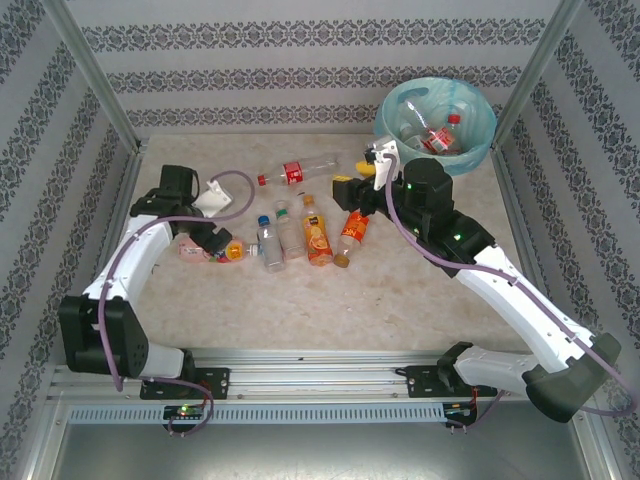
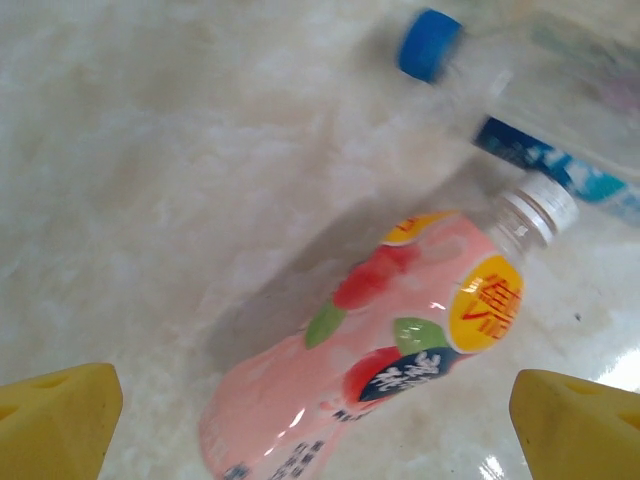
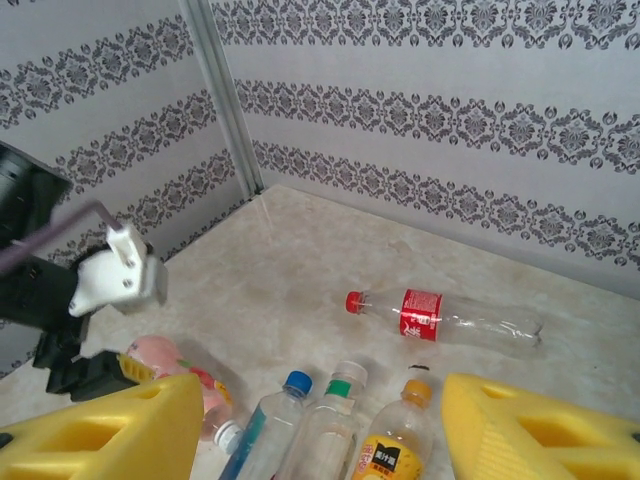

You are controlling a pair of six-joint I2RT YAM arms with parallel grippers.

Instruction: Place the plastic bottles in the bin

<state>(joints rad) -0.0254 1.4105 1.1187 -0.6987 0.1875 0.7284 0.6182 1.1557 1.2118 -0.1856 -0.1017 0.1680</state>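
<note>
At the left end of the row of bottles, the left end effector is held low over the desk with its yellow fingers spread wide and nothing clamped. A pink-sleeved bottle is seen lying on its side between them, untouched, its white cap pointing toward a blue-capped bottle just beside it.

The right end effector is found raised near the bin, its fingers apart and empty.

Further along the row, a green-capped bottle and two orange-labelled bottles are noted lying close together. A red-labelled bottle lies apart, behind the row. At the far right corner the bin is seen with several bottles already inside.

The pink-sleeved bottle is judged light and thin-walled, likely to yield under pressure. Its glossy sleeve is expected to be slippery, and its round body free to roll. A hold across the middle of the body, on the widest labelled part, is recommended. The tapered neck is to be avoided. Whether any liquid is left in it cannot be told.
</note>
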